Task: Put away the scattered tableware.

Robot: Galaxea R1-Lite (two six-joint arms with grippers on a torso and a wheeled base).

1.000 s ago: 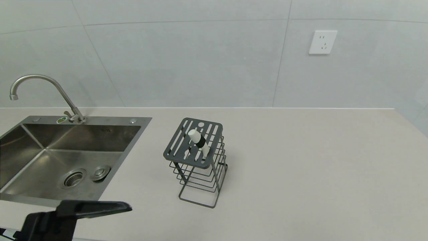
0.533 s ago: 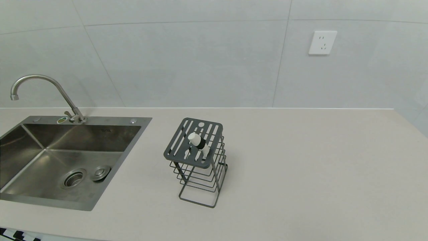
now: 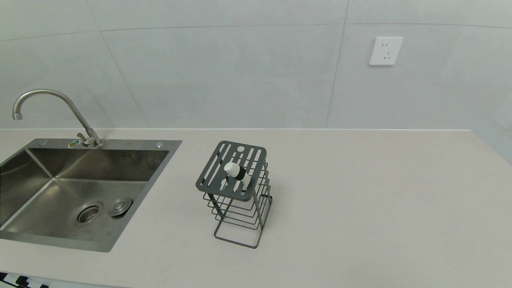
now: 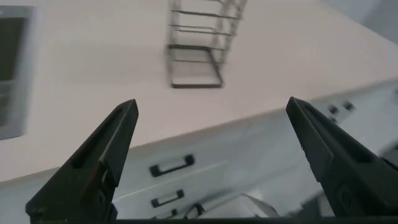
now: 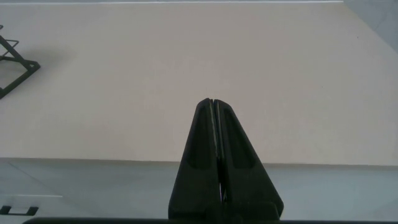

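Your white-handled utensil point(image 3: 236, 173) stands tilted in a slot of the dark wire rack point(image 3: 224, 190) on the matte, pale surface point(image 3: 360, 192). It looks light, stiff and smooth. If it needs reseating, take hold of the rounded handle above its black band. Your left pincer point(image 4: 211, 107) gapes released, and your right pincer point(image 5: 213, 102) is clenched on nothing.

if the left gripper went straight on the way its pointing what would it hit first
Probably the countertop near its front edge, short of the wire rack. The open left gripper frames that bare stretch, though depth is hard to judge.
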